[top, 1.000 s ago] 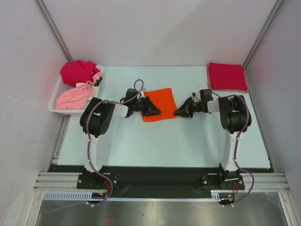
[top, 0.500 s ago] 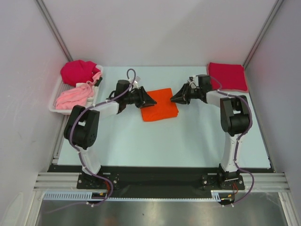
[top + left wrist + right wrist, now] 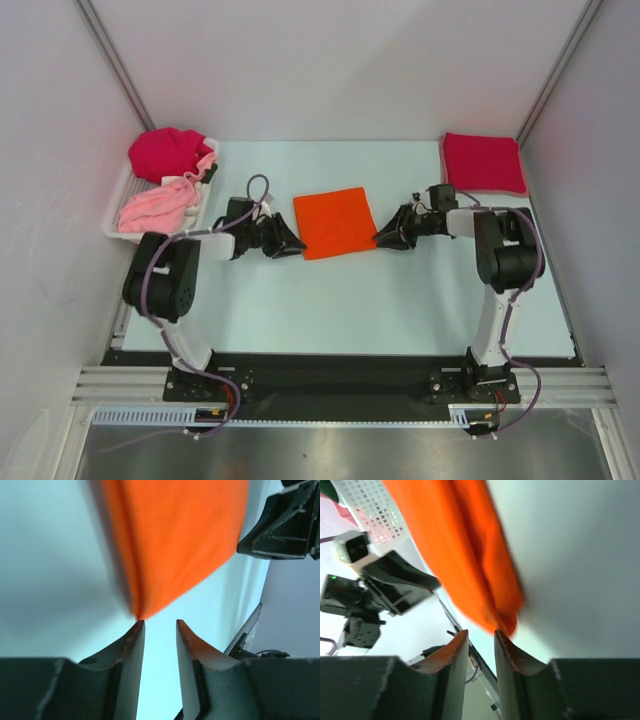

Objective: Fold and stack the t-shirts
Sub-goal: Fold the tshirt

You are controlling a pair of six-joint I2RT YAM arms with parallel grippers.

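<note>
From above, the orange shirt (image 3: 335,222) lies folded flat in the middle of the worktop (image 3: 330,300), a near-square packet. The red shirt (image 3: 484,163) is folded too and lies squared up in the far right corner. By the far left corner, the tray (image 3: 112,232) holds the magenta shirt (image 3: 168,153) bunched in a heap and the pink shirt (image 3: 155,207) crumpled beside it. By my reckoning two folds are done. What is left is to set the orange shirt on the red one, then fold and stack the two from the tray.

The orange packet has no clear long axis. It sits slightly skewed, its right side a little farther from the near edge than its left. The red packet looks a bit wider from side to side, its edges parallel to the worktop's.

The left end effector (image 3: 290,243) sits low just beside the packet's near left corner. The right end effector (image 3: 385,238) is at its near right corner.

In the left wrist view the fingers are spread a little with only bare worktop between them. The packet's corner lies just beyond their tips, apart from them.

In the right wrist view the fingers stand narrowly apart with nothing pinched. The layered orange corner ends right at their tips, and I cannot tell whether it touches one.
</note>
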